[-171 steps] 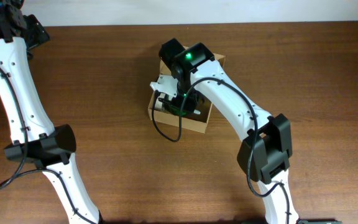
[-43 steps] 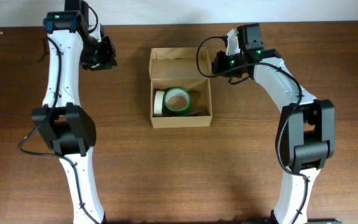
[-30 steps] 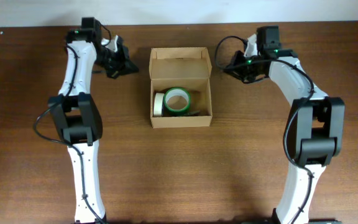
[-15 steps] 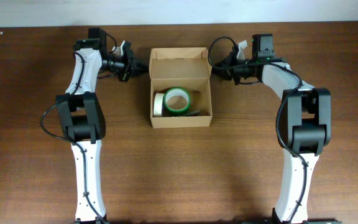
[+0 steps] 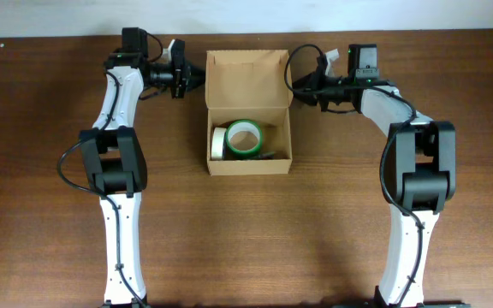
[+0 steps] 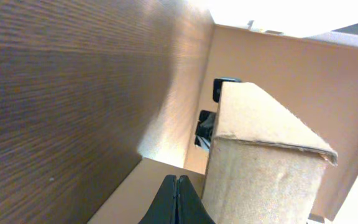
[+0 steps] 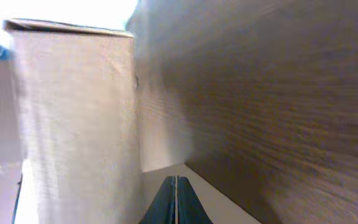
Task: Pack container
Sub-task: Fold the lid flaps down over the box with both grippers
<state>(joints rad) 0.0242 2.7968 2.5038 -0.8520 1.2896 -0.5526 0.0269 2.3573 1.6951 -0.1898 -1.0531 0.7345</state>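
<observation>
The left arm has swung in toward the middle since the earlier overhead frames, and the hinged flap lid (image 5: 246,77) now shows a much broader face than it did half a second ago, when it lay back as a narrow strip. This flap belongs to the container (image 5: 248,165), a small rectangular box of plain light-brown cardboard. It sits on the dark brown wooden table (image 5: 255,239) in the gap between the two sets of jaws, its open body reaching from them toward the arm bases. The left gripper (image 5: 199,77) has its jaws pressed together with nothing between them, tips pointing at the flap's left edge. The right gripper (image 5: 295,83) is likewise pinched closed and empty, tips pointing at the flap's right edge. Each tip is right at the cardboard, though actual contact cannot be told from above. From the left wrist, the closed dark fingers (image 6: 176,199) sit at the bottom of the view, with a cardboard wall (image 6: 260,162) rising just beside and ahead of them. From the right wrist, the closed fingers (image 7: 176,199) face a tall, blurred cardboard face (image 7: 73,124) on one side. Inside the box, well short of either tip, lies a green roll of tape (image 5: 244,137) touching a paler cream roll (image 5: 218,142) — a small dark item (image 5: 268,156) beside them is too small to identify.
</observation>
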